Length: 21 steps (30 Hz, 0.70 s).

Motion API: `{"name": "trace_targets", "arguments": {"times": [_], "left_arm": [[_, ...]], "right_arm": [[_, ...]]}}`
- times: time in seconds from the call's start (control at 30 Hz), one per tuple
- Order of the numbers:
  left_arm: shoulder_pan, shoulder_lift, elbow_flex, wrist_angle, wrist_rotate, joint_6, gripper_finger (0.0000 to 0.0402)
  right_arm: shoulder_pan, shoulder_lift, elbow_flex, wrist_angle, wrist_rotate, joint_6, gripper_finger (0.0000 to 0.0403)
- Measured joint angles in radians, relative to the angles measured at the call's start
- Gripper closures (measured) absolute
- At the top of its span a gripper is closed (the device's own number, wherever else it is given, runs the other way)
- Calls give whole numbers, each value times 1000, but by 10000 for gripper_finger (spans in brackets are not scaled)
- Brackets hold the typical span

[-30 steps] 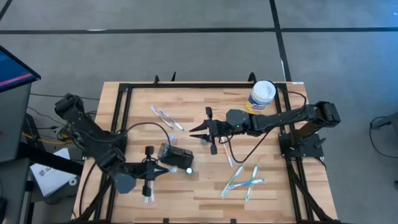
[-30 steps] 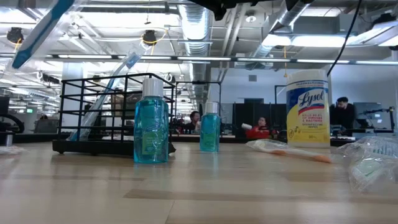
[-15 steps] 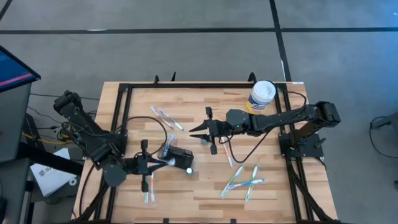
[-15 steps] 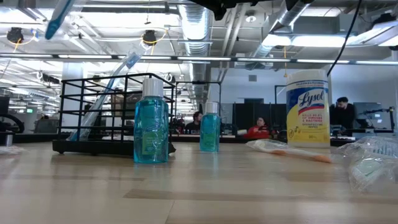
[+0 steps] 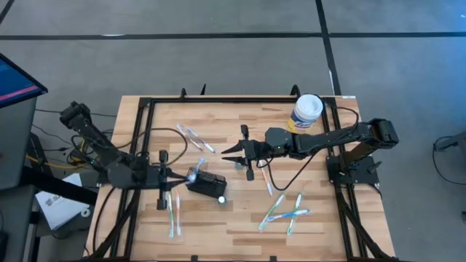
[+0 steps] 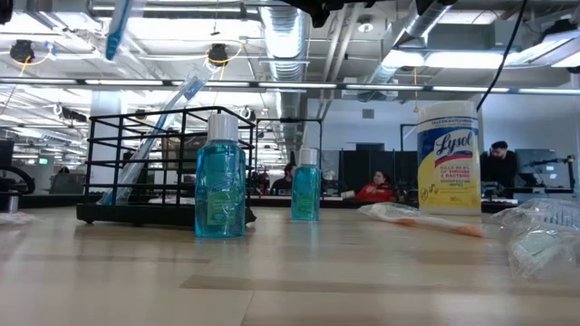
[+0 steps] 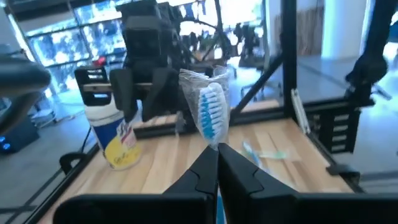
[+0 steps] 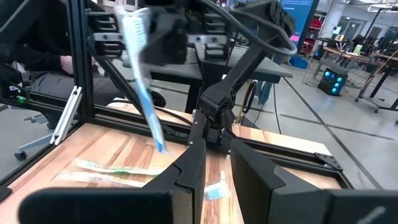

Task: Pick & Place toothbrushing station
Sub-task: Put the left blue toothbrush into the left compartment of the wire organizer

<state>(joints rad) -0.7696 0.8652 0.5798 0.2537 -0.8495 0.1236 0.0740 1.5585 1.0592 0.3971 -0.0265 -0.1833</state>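
The toothbrushing station, a black wire holder, stands on the table left of centre. A toothbrush leans in it, head up. My left gripper is just left of the station, level and high over the table. It is shut on a blue-handled toothbrush whose wrapped head stands above the fingertips. My right gripper waits open right of the station with nothing between its fingers. My left gripper pinches the toothbrush by its neck, just below the head, between its two fingertips. The fingers come level from the table's left and lie across the brush. The brush stands nearly upright, head up, and its blue handle end hangs clear of the table.
Two blue bottles stand by the station. A yellow wipes canister is at the far right. Wrapped toothbrushes lie far left, near left and near right. Black frame rails border the table.
My left gripper has moved toward the table's far edge and tipped up to level, still shut on the toothbrush. The brush has swung from a slant to nearly upright and stays clear of the table.
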Motion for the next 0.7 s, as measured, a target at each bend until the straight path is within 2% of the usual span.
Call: {"name": "trace_targets", "arguments": {"times": [0.33, 0.7], "left_arm": [[160, -140, -201, 243, 157, 56, 401], [308, -160, -294, 336, 288, -1, 401]], "right_arm": [[0, 0, 0, 1, 0, -3, 336], [0, 0, 0, -1, 0, -8, 336]]}}
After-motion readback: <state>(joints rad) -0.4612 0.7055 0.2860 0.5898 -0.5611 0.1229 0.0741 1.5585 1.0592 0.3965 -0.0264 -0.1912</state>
